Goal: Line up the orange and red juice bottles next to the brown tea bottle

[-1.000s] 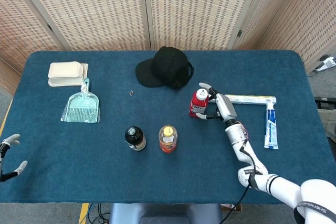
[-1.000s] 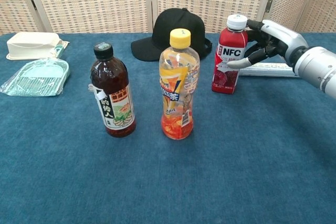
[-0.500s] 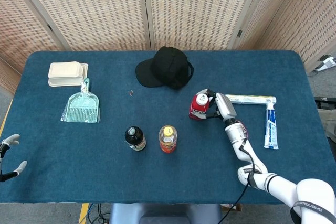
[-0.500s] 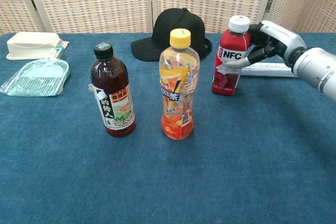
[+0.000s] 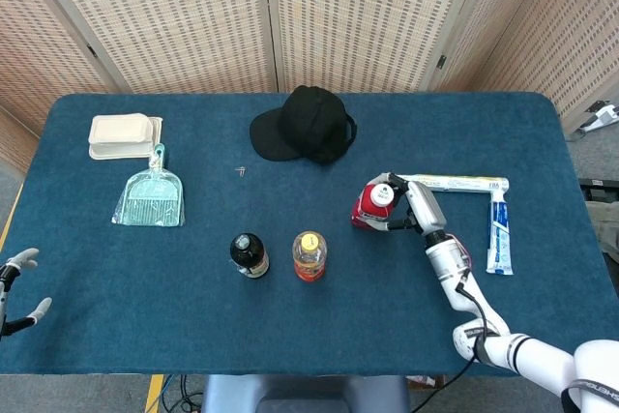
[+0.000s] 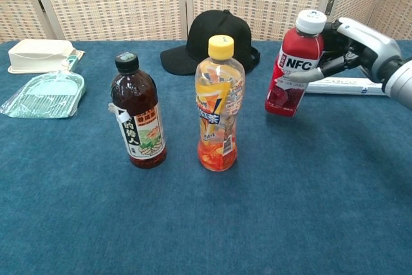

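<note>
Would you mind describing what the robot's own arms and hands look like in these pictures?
The right robot hand has a glossy silver-white shell over black finger segments with pale grey tips. Its silver-grey cylindrical forearm carries a thin black cable and widens into a white sleeve with dark lettering. The left robot hand, at the frame edge, shows dark fingers with pale tips.

tea bottle [image 6: 137, 113] left, orange bottle [image 6: 219, 105] beside
</note>
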`<control>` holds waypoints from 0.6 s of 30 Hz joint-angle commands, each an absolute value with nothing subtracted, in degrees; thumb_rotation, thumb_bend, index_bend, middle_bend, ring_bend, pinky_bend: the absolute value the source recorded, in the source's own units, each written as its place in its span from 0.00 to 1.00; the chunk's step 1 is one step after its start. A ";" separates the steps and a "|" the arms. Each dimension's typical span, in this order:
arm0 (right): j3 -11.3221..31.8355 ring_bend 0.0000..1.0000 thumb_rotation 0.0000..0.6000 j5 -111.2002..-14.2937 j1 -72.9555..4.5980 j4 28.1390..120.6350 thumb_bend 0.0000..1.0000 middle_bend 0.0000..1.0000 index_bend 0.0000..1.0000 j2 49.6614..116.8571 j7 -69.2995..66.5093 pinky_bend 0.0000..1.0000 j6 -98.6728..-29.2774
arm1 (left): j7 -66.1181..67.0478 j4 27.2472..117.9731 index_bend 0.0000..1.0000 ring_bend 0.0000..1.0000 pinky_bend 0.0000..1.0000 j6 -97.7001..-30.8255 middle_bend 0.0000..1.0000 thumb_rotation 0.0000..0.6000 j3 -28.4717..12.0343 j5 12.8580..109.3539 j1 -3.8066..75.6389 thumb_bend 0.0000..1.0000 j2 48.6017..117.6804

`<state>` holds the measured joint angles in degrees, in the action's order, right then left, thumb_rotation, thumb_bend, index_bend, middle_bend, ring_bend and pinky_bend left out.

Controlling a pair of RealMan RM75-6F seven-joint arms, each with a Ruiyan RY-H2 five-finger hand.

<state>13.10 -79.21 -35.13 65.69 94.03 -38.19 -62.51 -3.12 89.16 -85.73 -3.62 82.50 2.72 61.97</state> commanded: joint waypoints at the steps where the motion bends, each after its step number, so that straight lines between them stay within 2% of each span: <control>1: 10.94 0.43 1.00 -80.78 -32.29 72.06 0.09 0.51 0.43 89.74 -39.08 0.58 -64.37 | -2.85 89.24 0.39 0.35 0.55 -85.75 0.33 1.00 -3.58 82.60 2.74 0.21 62.03; 7: 8.36 0.43 1.00 -82.44 -29.31 79.03 0.09 0.51 0.43 85.36 -37.64 0.58 -66.45 | -1.95 89.42 0.39 0.35 0.55 -85.69 0.33 1.00 -3.40 82.89 2.85 0.21 62.29; 18: 4.97 0.43 1.00 -84.76 -26.82 81.81 0.09 0.51 0.43 84.72 -36.05 0.58 -67.84 | -0.67 90.18 0.39 0.35 0.55 -85.90 0.33 1.00 -2.99 83.62 2.85 0.21 62.38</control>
<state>5.03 -84.78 -26.87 81.83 84.67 -36.00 -67.89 -0.67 90.18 -85.91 -2.99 83.62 2.85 62.38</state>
